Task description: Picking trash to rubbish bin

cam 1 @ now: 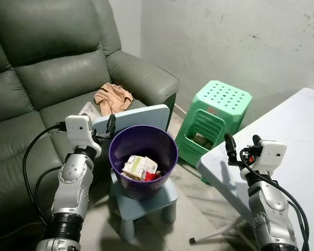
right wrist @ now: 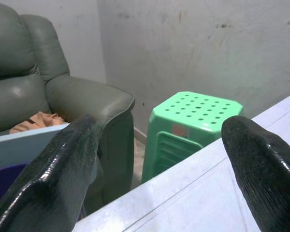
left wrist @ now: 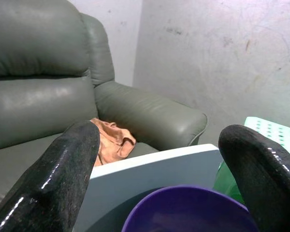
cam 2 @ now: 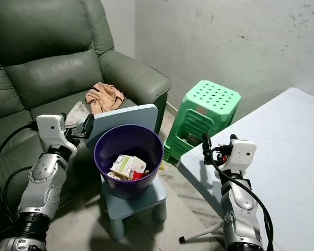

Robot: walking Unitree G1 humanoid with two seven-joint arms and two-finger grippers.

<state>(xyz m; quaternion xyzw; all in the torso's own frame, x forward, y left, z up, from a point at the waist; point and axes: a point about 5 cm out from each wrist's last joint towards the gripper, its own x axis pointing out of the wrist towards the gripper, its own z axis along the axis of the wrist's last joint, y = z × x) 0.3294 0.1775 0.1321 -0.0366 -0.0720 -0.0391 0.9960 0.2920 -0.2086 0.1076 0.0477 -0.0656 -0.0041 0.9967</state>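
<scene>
Both silver arms rise at the bottom of the head views: the left tool [cam 1: 111, 125] hovers with its fingers spread and empty beside the rim of the purple rubbish bin [cam 1: 167, 149], and the right tool [cam 1: 242, 143] hangs spread and empty over the near edge of the white table [cam 1: 303, 136]. Trash [cam 1: 139, 167], cartons and wrappers, already lies inside the bin, which stands on a small blue chair [cam 1: 146, 201]. Beyond, a crumpled tan cloth [cam 1: 112, 97] lies on the green sofa [cam 1: 42, 68], and a green stool [cam 1: 220, 112] stands by the wall. I judge a drop is finished; next comes finding another piece to collect.
</scene>
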